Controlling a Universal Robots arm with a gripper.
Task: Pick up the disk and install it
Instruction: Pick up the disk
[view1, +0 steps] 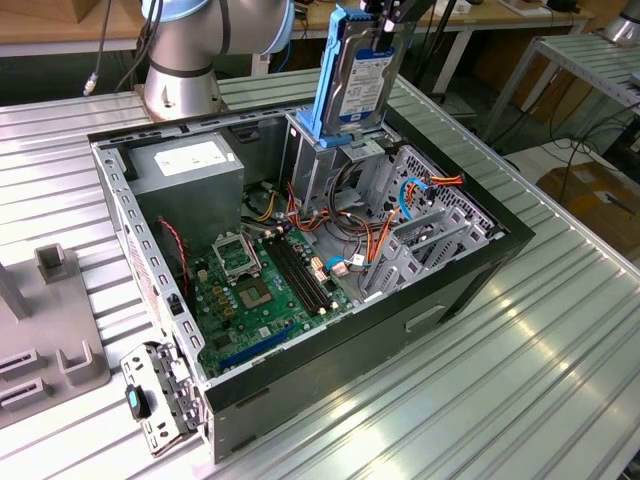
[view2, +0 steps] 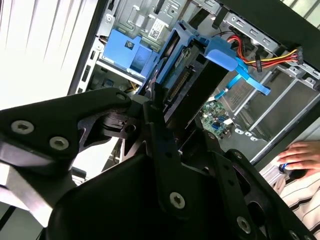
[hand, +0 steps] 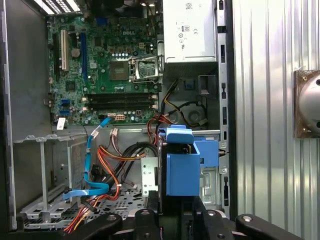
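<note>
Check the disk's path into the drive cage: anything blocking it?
Nothing visible. The gripper holds the disk upright, its lower end at the top opening of the cage. The cables lie beside the cage, not under the disk. The slot's inside is hidden behind the disk.

Disk (view1: 358, 80) upright above drive cage (view1: 315, 165) inside case (view1: 440, 290), perhaps touching it, power supply (view1: 190, 165) toward exterior view's left.

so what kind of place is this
Probably a robotics lab or test workshop: an open computer case sits on a ribbed metal table, a robot arm stands beside it, and its gripper holds the disk above the case.
</note>
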